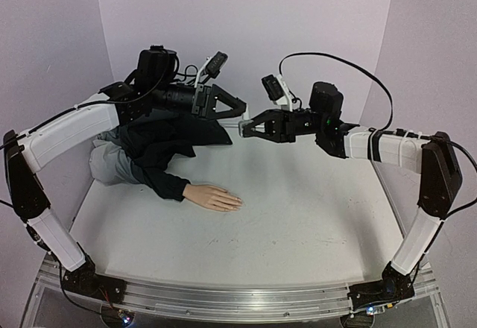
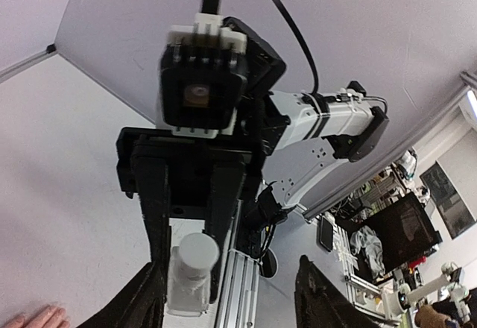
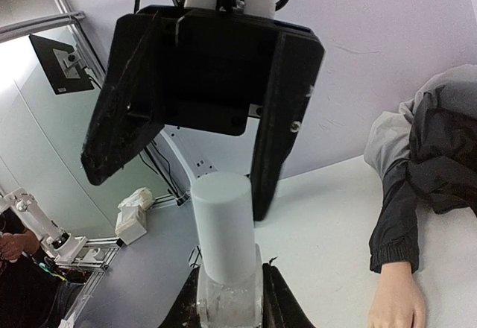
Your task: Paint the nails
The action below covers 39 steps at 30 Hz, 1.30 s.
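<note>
The left arm [image 1: 71, 130] arches over the table's left edge, above the dark sleeve [image 1: 168, 171]. From that sleeve the mannequin hand [image 1: 215, 197] lies flat on the table [image 1: 313, 216], left of centre, with its fingers pointing right. The nails [image 1: 237, 202] are too small to make out.

High above, near the back wall [image 1: 246, 15], the left gripper [image 2: 231, 298] has its jaws apart on either side of the white cap [image 3: 222, 224]. One finger is close to the cap and the other is clear of it. The right gripper [image 3: 231, 307] is clamped on the clear body of the small bottle [image 2: 186, 279], with the cap toward its partner.

The step in hand appears to be opening the bottle. Next, the left jaws need to close squarely on the cap, then twist and draw straight off along the bottle's axis while the right holds firm.

Room is tight between the two wrists and the wall behind. To the right of the hand, the table offers open space for a descent to the fingertips.
</note>
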{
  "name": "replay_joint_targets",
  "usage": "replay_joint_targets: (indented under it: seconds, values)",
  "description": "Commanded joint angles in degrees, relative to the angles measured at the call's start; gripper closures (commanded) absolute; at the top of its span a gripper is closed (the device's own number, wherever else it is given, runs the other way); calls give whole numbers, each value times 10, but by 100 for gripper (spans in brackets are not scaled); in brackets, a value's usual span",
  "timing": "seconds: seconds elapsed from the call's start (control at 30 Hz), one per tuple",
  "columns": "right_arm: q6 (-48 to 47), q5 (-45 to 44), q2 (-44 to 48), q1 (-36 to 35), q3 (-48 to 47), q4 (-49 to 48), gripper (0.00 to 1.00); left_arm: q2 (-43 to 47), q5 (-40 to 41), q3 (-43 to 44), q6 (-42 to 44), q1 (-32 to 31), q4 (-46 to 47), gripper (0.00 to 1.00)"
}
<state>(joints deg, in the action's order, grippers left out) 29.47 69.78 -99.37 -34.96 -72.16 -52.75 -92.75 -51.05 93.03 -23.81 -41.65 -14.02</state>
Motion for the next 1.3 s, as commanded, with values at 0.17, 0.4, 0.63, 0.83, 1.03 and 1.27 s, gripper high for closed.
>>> replay_joint_targets:
  seconds: [0.17, 0.4, 0.63, 0.83, 1.03, 1.27]
  values:
    - [-6, 6, 9, -6, -18, -48, 100, 2, 67, 24, 1, -5, 2, 39]
    - [-7, 5, 6, -5, -20, -48, 100, -17, 41, 40, -8, -10, 2, 62]
    - [-9, 2, 4, -6, -18, -48, 100, -27, 42, 48, -11, -12, -1, 76]
    - [-73, -114, 33, -6, -2, -1, 100, -29, 73, 59, 0, -13, -26, 95]
    - [-215, -834, 113, -89, 20, 149, 100, -22, 282, 76, 21, -28, -132, 100]
    - [-373, -1172, 81, -196, -5, 32, 100, -25, 395, 67, -32, -30, -165, 100]
